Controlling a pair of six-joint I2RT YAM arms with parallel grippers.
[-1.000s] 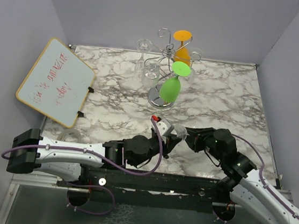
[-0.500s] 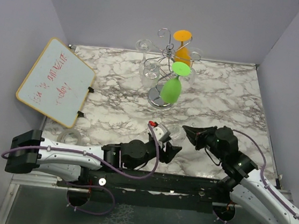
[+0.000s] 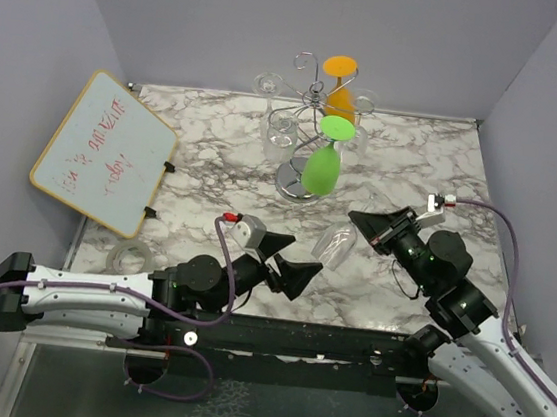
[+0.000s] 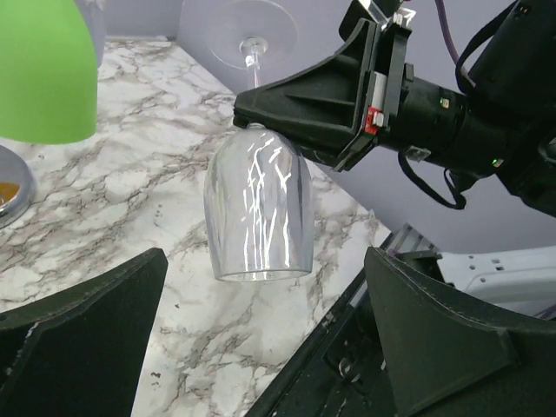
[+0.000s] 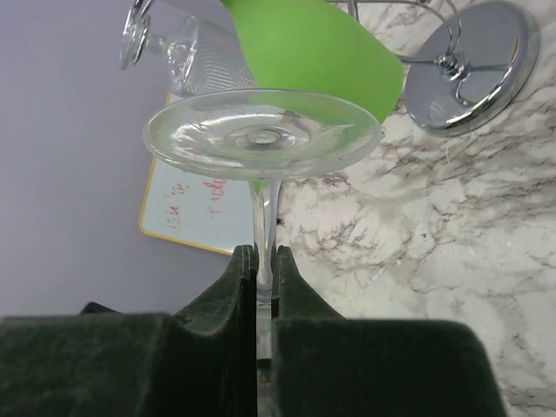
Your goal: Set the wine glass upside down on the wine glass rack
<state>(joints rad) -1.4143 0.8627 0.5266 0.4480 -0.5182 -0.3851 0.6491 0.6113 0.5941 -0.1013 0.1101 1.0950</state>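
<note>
While my right tool (image 3: 360,221) grips the clear wine glass (image 4: 259,208) by its stem, bowl down over the table (image 3: 213,161), my left tool (image 3: 300,267) gapes wide just beside it. The wine glass rack (image 3: 292,178) stands well apart, a green glass (image 3: 321,168) and an orange glass (image 3: 339,100) hanging from it.

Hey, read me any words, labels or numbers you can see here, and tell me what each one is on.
Whiteboard: two lines of red handwriting, too blurred to read in any view.
Nothing else: no print shows on the wine glass or the rack.
</note>
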